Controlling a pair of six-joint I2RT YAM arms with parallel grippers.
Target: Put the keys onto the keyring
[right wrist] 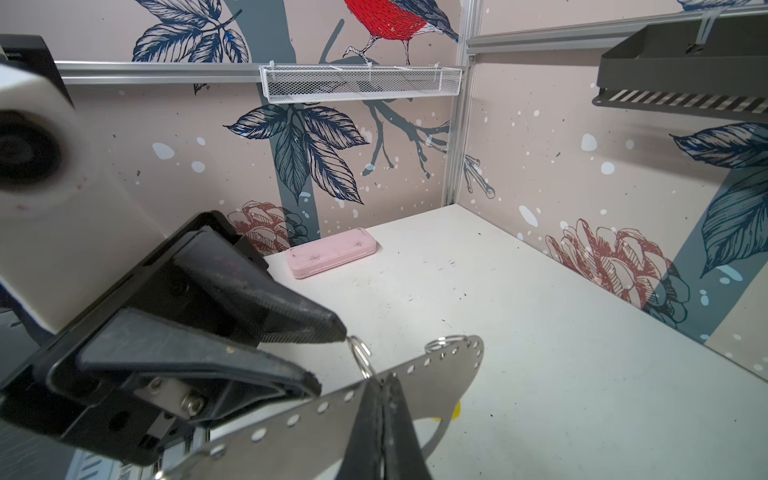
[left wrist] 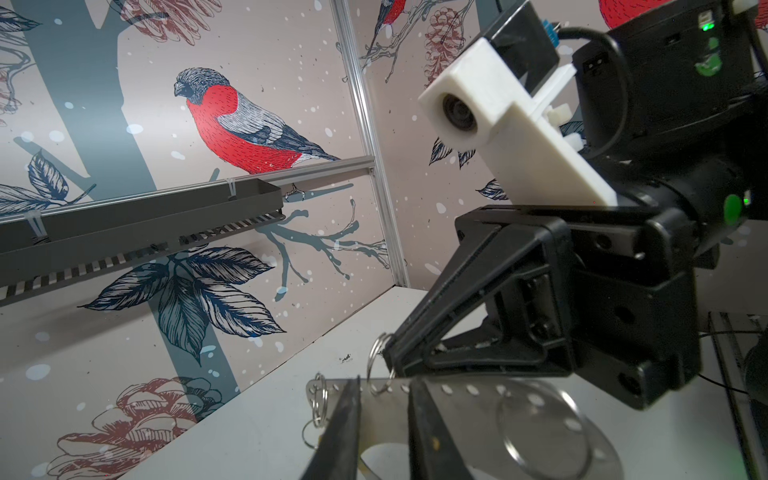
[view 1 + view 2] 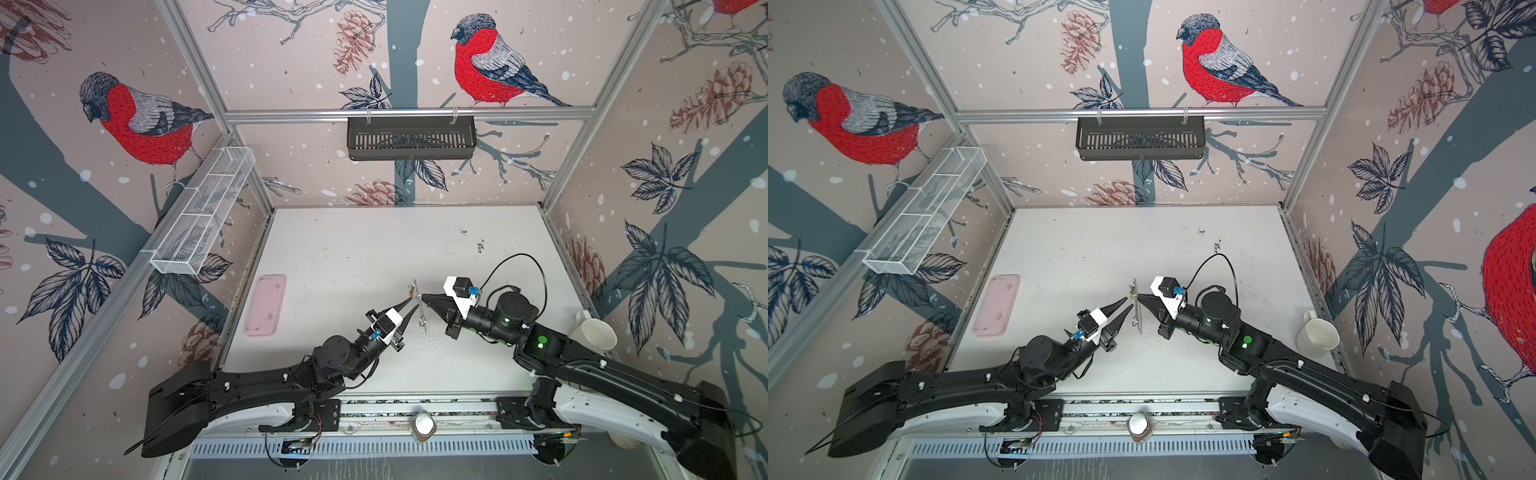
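The left pincer (image 1: 327,359) is standing with its jaws a little parted and nothing between them, one fingertip (image 1: 337,331) right at a small ring (image 1: 360,355) on the keyring (image 1: 436,374), touching it or nearly so. Facing it tip to tip, the right pincer (image 2: 387,360) is gripping that plate by the small ring through its holed edge, jaws tight, and holding it on edge above the table (image 1: 519,316), so the keyring is sitting right between the two pincers. Just past the left pincer's tips, behind the plate's far end, a yellow tag (image 1: 456,409) is peeking out. The key it belongs to is hidden, so I cannot tell whether it is threaded. This is looking like the threading of the yellow key. Next, the left pincer is probably going to need to back away without snagging the ring, then fetch the blue-tagged key, which is showing in no view.
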